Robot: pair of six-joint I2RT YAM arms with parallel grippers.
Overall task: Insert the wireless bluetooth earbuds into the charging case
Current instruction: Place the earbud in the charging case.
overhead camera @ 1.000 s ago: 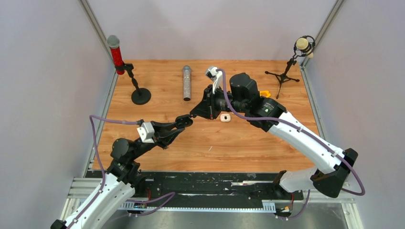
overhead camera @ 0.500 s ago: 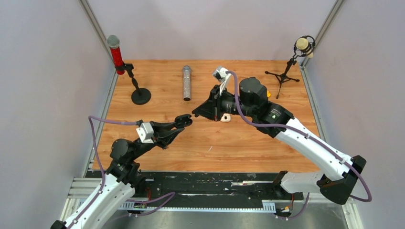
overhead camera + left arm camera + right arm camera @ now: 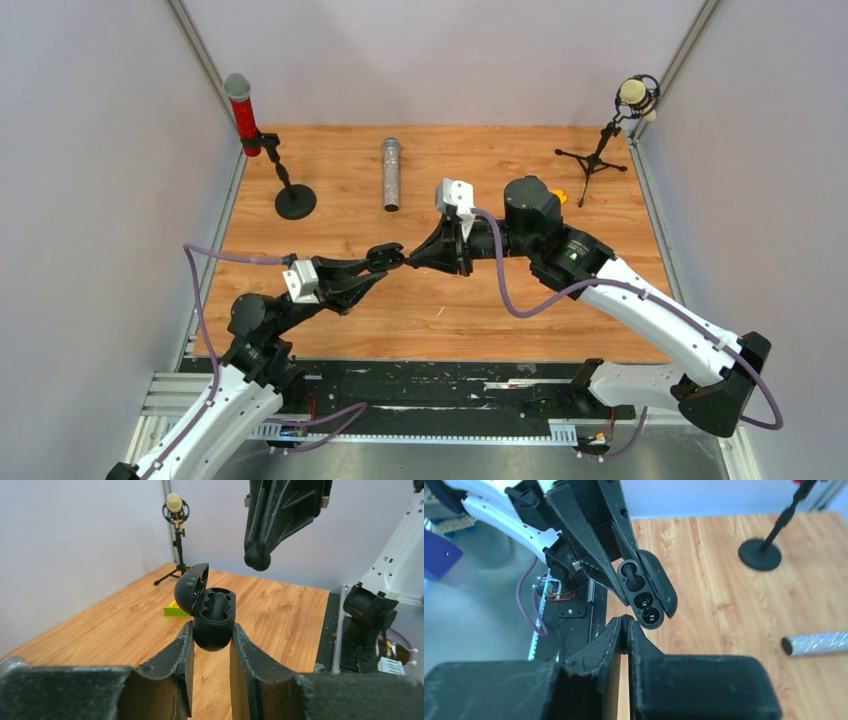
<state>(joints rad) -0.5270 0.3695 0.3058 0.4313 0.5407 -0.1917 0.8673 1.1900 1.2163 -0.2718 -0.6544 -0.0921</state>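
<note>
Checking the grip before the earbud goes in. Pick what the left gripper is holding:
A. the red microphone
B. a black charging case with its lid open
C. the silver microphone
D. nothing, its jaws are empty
B: in the left wrist view the black charging case, lid up, sits clamped between the fingers of the left gripper.

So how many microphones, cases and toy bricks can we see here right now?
Microphones: 3 (red mic, silver mic, cream mic)
Cases: 1 (black case, open, held in the left tool)
Bricks: 1 (brick)
Total: 5
</note>
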